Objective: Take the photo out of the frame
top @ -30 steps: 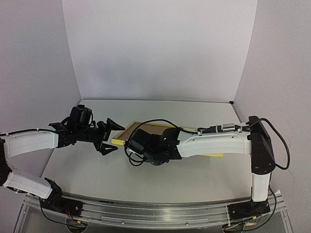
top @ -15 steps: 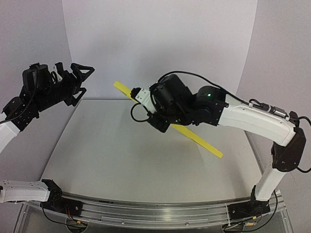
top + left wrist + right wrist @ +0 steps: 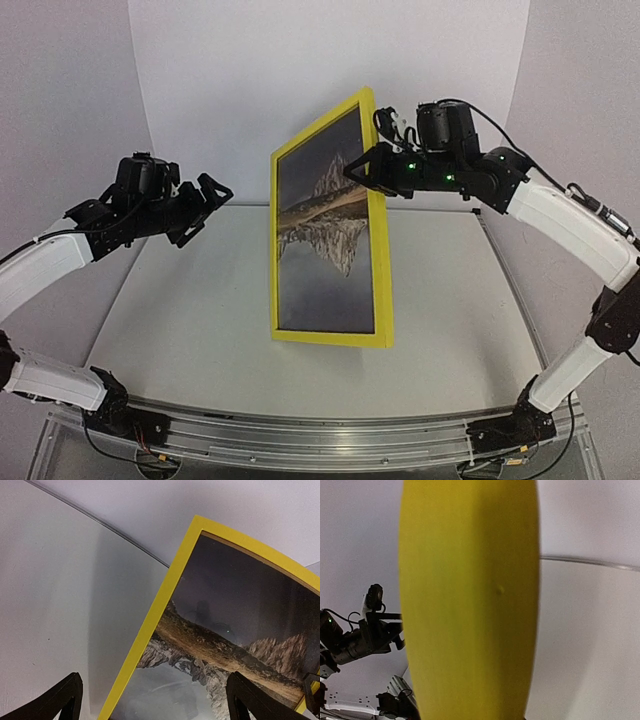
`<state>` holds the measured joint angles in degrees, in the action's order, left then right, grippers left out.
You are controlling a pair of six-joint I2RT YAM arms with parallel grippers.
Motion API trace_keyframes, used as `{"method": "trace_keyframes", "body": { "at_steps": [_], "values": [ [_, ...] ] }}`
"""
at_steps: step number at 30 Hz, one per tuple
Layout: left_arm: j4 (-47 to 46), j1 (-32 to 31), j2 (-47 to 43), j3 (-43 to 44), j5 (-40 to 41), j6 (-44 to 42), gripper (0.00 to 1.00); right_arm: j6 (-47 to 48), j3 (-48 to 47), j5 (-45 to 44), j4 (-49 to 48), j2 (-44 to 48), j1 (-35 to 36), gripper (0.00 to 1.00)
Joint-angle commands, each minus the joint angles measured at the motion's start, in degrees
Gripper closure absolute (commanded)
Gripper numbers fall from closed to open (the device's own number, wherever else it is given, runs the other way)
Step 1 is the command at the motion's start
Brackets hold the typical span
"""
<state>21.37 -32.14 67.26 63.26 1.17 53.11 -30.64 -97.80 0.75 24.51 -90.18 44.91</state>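
Overhead, one yellow frame (image 3: 330, 338) stands upright at centre, with one mountain photo (image 3: 325, 250) seated inside it and facing the camera. The right gripper (image 3: 368, 168) pinches the frame's edge at 1 o'clock. The left gripper (image 3: 203, 208), at 9 o'clock, gapes wide and holds nothing.

At the left wrist, two dark fingertips (image 3: 67, 697) are spread far apart, with the frame and photo beyond them toward 3 o'clock.

At the right wrist, the frame's yellow edge fills the middle and hides the fingers.

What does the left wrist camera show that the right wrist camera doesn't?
Only the left wrist view shows the photo, mountains mirrored in water, inside the frame, with the open left hand at the bottom. Only the right wrist view shows the left arm across the table, beside a blurred yellow edge. Both show the yellow frame and the pale table.
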Motion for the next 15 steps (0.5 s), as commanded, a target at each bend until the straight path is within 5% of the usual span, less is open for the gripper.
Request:
{"method": "trace_keyframes", "body": {
  "at_steps": [1,10,15],
  "values": [
    [-2.6,0.1,2.2,-0.4,-2.7,-2.3,0.00,-21.3,11.4,14.1,-21.1,6.2,-4.9,1.00],
    [-2.9,0.6,10.9,-3.8,-7.2,-3.5,0.00,-41.5,41.8,23.6,-50.3,4.0,-13.4,1.00],
    [-4.2,0.9,19.3,-5.2,-10.7,-6.9,0.01,-35.9,49.2,29.3,-53.6,-0.8,-18.5,1.00]
  ]
}}
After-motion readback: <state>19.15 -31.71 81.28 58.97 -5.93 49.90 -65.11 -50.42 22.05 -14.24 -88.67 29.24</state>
